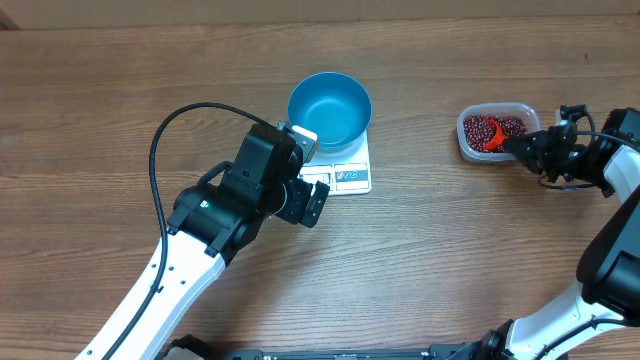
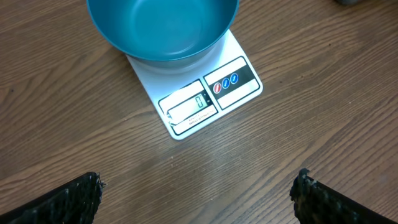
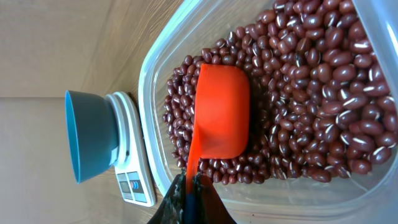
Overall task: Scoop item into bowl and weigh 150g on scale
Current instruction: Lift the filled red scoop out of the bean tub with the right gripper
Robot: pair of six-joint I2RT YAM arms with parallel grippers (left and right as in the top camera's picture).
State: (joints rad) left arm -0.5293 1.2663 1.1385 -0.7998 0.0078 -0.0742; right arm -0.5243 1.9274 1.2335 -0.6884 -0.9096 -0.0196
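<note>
**Scooping step: scoop in the beans, bowl empty**

You were at the start of the task. Your right gripper was pressed together on the thin handle of the orange scoop. The scoop's cup lay on the heap of beans inside the clear tub, at the right of the table. No beans showed on the orange surface, so I judged that the load was not yet taken.

The blue bowl sat on the white scale near the table's middle, well apart from the tub, and it held nothing. Your left gripper hung just in front of the scale with its fingers spread wide, holding nothing. The display was too small to read.

The next move called for you to dig the cup into the heap, lift it level and carry it across to the bowl without spilling. The thin handle could twist in the grip under load, so a slow carry looked wise. Judging by the empty bowl, several trips seemed likely.
</note>
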